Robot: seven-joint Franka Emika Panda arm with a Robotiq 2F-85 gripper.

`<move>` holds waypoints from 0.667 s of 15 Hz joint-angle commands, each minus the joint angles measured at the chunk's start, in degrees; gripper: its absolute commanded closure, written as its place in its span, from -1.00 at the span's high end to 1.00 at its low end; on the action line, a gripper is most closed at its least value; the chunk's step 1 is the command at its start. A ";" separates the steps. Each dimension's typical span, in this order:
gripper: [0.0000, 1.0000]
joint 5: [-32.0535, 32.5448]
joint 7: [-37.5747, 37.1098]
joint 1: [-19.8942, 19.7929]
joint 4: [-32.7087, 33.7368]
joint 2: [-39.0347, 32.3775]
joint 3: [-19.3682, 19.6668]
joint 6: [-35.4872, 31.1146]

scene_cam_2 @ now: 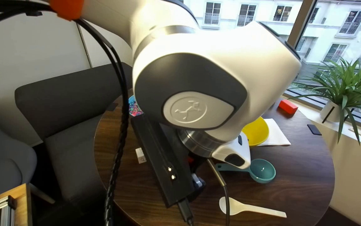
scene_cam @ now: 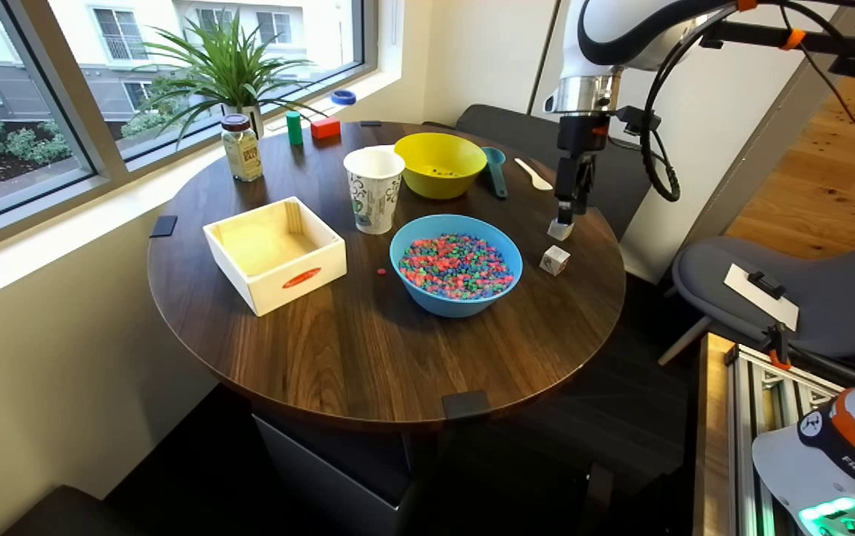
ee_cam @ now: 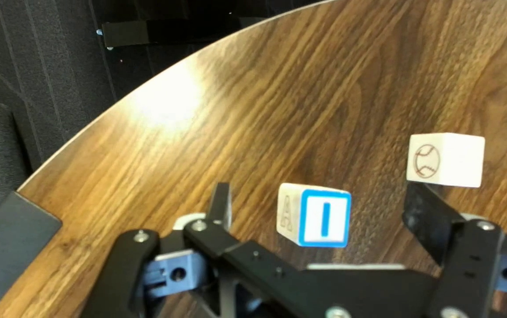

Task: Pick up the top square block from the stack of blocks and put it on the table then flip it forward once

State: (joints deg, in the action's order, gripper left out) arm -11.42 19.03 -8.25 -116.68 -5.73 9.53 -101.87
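Note:
Two small whitish cubes lie apart on the dark wood table (scene_cam: 338,350); no stack shows, and I cannot tell which was the top square block. One cube (ee_cam: 324,218), with a blue-bordered face up, lies between my fingers in the wrist view. It shows under the gripper in an exterior view (scene_cam: 559,230). The other cube (ee_cam: 447,160), with a baseball mark, lies by my right fingertip. It shows in both exterior views (scene_cam: 554,260) (scene_cam_2: 141,155). My gripper (ee_cam: 321,207) is open, pointing down over the blue-bordered cube, with gaps on both sides. It also shows in an exterior view (scene_cam: 567,212).
A blue bowl of beads (scene_cam: 457,305) stands near the cubes. A white spoon (scene_cam: 534,175), teal scoop (scene_cam: 496,175), yellow bowl (scene_cam: 434,179), paper cup (scene_cam: 375,190) and wooden box (scene_cam: 300,272) stand beyond. The table edge runs close by in the wrist view.

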 commanded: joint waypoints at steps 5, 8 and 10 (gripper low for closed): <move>1.00 -2.77 0.84 -1.72 7.40 -7.08 -1.10 6.83; 1.00 -2.86 0.62 -2.03 9.69 -8.99 -1.47 9.20; 1.00 -2.62 0.52 -2.16 11.29 -10.07 -1.73 11.50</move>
State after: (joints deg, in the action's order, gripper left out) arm -12.85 19.40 -9.15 -108.90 -13.23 8.92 -94.41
